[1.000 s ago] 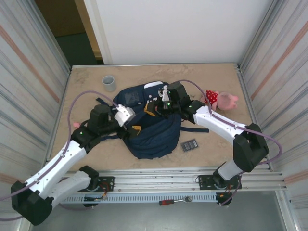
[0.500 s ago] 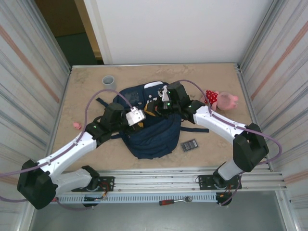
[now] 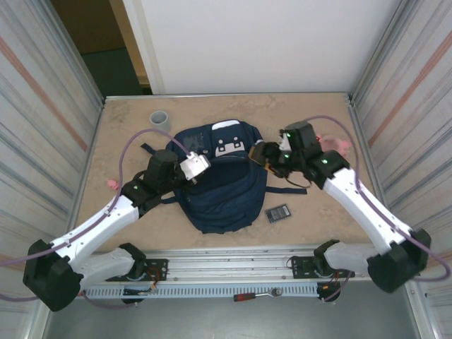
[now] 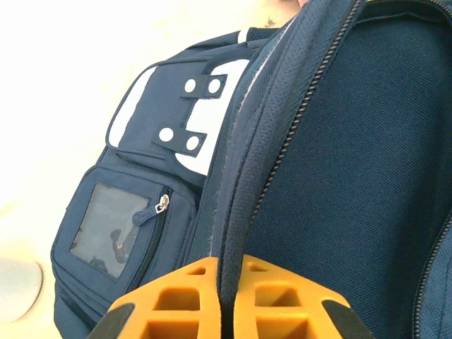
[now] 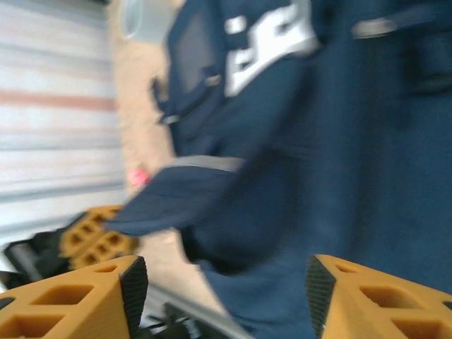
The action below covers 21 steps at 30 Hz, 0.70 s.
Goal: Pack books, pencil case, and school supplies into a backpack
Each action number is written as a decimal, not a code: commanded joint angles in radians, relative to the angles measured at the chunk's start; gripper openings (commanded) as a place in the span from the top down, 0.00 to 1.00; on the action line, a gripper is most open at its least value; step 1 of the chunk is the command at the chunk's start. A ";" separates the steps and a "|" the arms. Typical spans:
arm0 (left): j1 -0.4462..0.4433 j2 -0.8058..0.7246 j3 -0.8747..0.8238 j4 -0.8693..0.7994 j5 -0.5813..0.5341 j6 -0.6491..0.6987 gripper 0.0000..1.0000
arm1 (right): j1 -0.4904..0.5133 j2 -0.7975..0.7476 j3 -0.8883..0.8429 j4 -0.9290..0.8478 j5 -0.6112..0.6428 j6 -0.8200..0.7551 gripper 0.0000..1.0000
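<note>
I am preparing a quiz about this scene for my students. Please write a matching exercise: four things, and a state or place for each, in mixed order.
Things:
1. left gripper
2. right gripper
3. grey cup
4. gridded grey piece

States or places:
a. on the table, near side, right of the backpack
b. open, nothing between its fingers
c. shut on the backpack's padded edge
d. far side of the table, left of the backpack

Pairs: 1-c, 2-b, 3-d, 4-a

This looks like a robot lab. A left arm point(image 3: 95, 227) and right arm point(image 3: 367, 206) are bolted to a metal rail point(image 3: 233, 263) by the counter point(image 3: 212, 113), with shiny walls point(image 3: 42, 134) around
</note>
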 commanded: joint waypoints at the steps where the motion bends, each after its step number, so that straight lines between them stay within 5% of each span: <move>1: 0.010 -0.024 0.038 0.007 -0.025 -0.018 1.00 | -0.015 -0.075 -0.056 -0.418 0.181 -0.041 0.35; 7: 0.011 -0.010 0.033 0.018 -0.013 -0.029 1.00 | -0.027 -0.083 -0.186 -0.574 0.190 0.002 0.33; 21: 0.011 -0.002 0.028 0.032 -0.009 -0.052 1.00 | 0.029 0.117 -0.336 -0.229 0.085 0.022 0.32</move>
